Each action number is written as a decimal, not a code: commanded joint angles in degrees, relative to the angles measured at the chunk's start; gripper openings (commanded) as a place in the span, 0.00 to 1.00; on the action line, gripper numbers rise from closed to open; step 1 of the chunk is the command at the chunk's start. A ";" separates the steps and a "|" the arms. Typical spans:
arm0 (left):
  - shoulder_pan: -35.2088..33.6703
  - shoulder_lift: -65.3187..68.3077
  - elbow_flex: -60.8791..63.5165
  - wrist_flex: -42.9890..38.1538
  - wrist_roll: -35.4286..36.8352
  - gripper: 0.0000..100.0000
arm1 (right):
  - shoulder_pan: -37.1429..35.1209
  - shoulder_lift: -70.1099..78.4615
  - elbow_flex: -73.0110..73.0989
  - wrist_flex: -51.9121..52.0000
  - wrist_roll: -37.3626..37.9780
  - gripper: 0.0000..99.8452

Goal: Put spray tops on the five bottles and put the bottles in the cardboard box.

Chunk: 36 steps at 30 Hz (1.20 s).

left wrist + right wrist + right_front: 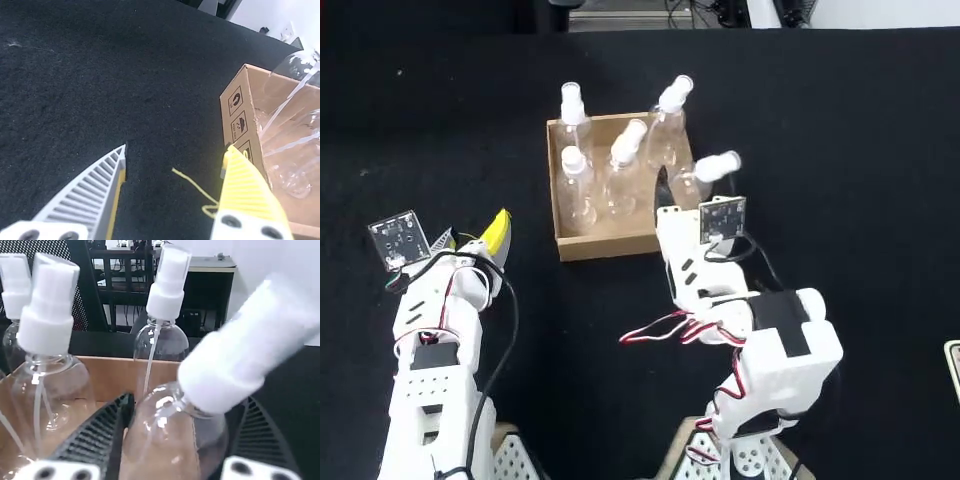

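- Matt black cloth over the desk (840, 120), faintly fuzzy, flecked with lint.
- Over to the cardboard box (239, 117): brown, dull, papery walls.
- Up close, clear glossy plastic on the bottle (165, 440), bright glints across the shoulder.
- Smooth white plastic spray tops (47, 305), soft satin sheen.
- Left hand (176, 150): ribbed plastic fingers (245, 185), one yellow, one white-grey.
- Right hand (187, 401): ribbed matt black plastic.
- Smooth white plastic shells on both arms (780, 360).

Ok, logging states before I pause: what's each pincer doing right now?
Left pincer: open, empty.
Right pincer: opening around a bottle.
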 commanded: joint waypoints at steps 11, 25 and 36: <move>0.40 -0.44 -0.48 -1.32 -0.18 0.29 | 0.62 -0.31 -1.98 -1.49 0.44 0.23; 0.40 -0.44 -0.48 -1.32 -0.18 0.29 | 1.05 -0.31 0.57 -9.76 0.44 0.02; 0.40 -0.35 -0.48 -1.32 -0.18 0.29 | 0.70 -0.40 0.13 -9.49 10.55 0.01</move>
